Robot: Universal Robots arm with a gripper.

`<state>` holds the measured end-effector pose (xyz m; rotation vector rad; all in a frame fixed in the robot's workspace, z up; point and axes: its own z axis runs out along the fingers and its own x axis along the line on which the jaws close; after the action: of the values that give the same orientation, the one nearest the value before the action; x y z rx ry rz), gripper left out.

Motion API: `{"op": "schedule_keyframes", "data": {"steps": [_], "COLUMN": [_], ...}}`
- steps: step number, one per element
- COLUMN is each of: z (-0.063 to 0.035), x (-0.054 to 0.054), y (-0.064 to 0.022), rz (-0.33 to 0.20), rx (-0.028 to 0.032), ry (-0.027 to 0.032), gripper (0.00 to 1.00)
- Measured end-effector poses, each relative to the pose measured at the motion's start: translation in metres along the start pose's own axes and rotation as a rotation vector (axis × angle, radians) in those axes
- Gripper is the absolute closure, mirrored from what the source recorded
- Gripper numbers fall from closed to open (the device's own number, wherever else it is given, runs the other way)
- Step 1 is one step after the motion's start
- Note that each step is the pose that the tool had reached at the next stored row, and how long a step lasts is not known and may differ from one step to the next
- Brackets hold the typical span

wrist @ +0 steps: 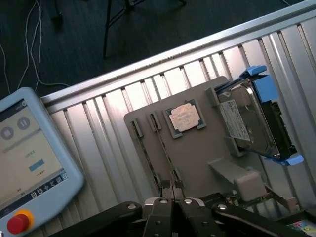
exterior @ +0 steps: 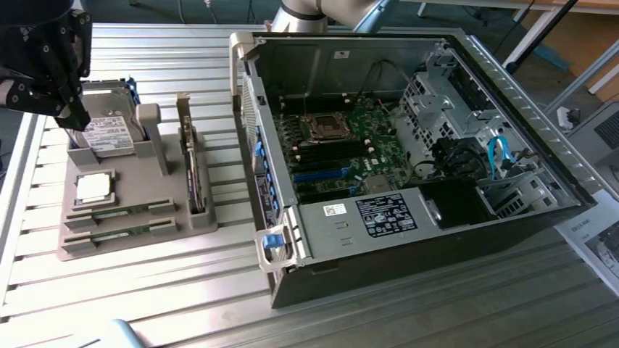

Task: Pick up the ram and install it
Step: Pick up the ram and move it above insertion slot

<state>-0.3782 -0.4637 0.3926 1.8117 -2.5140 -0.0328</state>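
**A:** What is your gripper doing with its fingers right now?

**B:** Your gripper (exterior: pixel 75 118) is clenched on nothing. In the wrist view the fingers (wrist: pixel 159 217) meet tip to tip, with no board between them. It hangs above the tabletop (exterior: pixel 145 304), over the ram end of the grey holder (exterior: pixel 145 188).

**A:** And the ram you're after?

**B:** The ram (exterior: pixel 120 214) lies untouched in the holder. You have two thin green sticks there, each in its own slot, side by side at the end opposite the hard drive. The processor (exterior: pixel 94 187) sits between that end and the hard drive. So the ram lies right by the fingertips in the wrist view, at the end of the holder nearest the exterior camera. As far as I can judge, it is also lower than the fingers.

**A:** Which way do the sticks run?

**B:** Their long axis goes from the exterior view's left to its right, slightly tilted. That is roughly in line with your gripper. In the wrist view you see the ram (wrist: pixel 164 153) edge-on, as two narrow lines beside the processor. The open computer case (exterior: pixel 541 138) stands to the exterior view's right of the holder, apart from the gripper. With both sticks in their slots, I'd say the pick-up is not yet done.
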Motion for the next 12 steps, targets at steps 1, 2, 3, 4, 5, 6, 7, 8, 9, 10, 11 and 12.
{"op": "schedule_keyframes", "data": {"steps": [1,2,3,4,5,6,7,8,9,10,11,12], "z": [0.0000,0.0000,0.0000,0.0000,0.0000,0.0000,0.0000,0.0000,0.0000,0.0000,0.0000,0.0000], "x": [0.0000,0.0000,0.0000,0.0000,0.0000,0.0000,0.0000,0.0000,0.0000,0.0000,0.0000,0.0000], "y": [0.0000,0.0000,0.0000,0.0000,0.0000,0.0000,0.0000,0.0000,0.0000,0.0000,0.0000,0.0000], "rz": [-0.014,-0.026,-0.039,-0.052,-0.078,-0.091,-0.104,-0.116,-0.130,-0.142,-0.155,-0.167], "rx": [0.0003,0.0006,0.0009,0.0012,0.0017,0.0020,0.0023,0.0026,0.0029,0.0031,0.0034,0.0037], "ry": [0.0005,0.0011,0.0016,0.0021,0.0032,0.0038,0.0043,0.0049,0.0055,0.0060,0.0065,0.0071], "gripper": [0.90,0.90,0.90,0.90,0.90,0.90,0.90,0.90,0.90,0.90,0.90,0.90]}}
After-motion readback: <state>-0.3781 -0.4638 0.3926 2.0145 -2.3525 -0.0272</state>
